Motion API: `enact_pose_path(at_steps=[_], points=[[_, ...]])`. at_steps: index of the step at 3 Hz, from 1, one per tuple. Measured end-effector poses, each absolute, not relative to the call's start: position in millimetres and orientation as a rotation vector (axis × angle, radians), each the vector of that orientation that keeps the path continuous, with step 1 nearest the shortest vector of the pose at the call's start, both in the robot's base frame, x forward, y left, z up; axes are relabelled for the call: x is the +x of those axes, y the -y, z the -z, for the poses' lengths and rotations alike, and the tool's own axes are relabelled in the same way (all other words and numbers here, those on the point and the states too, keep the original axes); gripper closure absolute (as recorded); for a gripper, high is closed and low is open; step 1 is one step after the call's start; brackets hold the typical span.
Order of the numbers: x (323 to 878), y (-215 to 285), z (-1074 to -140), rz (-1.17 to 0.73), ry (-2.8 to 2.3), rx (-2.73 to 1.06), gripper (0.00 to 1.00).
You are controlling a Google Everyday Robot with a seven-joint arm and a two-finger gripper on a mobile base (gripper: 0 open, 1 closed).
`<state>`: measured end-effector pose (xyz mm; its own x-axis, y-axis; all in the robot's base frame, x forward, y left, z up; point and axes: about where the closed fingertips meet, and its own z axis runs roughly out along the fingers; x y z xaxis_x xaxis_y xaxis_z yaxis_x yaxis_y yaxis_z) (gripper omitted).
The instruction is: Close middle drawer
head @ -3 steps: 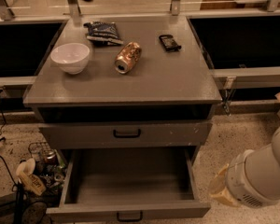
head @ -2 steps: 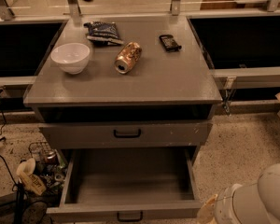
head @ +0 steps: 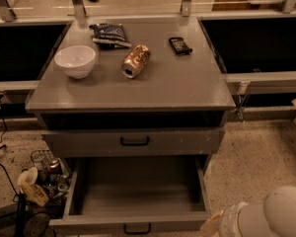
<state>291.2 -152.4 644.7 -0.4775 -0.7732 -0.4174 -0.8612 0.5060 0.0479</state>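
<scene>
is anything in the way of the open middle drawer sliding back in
Nothing visible: the middle drawer holds nothing, and no object sits in its path into the cabinet. The gripper is partly in view, with the arm at bottom right.

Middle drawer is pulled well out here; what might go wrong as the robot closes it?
The gripper is partly in view, with a white arm segment at lower right, beside the front corner of the middle drawer. Pushing there rather than near the centre handle may skew the tray and jam it. A hard slam might also roll the can lying on its side on the cabinet top.
</scene>
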Motion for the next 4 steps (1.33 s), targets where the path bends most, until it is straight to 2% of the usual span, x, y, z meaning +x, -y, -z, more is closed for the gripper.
enact_pose_path(at_steps=[1,3,4], points=[[303,131,-576,-0.464,-2.427,-1.241,1.0],[299,137,-547,-0.459,-2.471,-1.155,1.0],[299,148,-490,-0.454,-2.57,-1.059,1.0]])
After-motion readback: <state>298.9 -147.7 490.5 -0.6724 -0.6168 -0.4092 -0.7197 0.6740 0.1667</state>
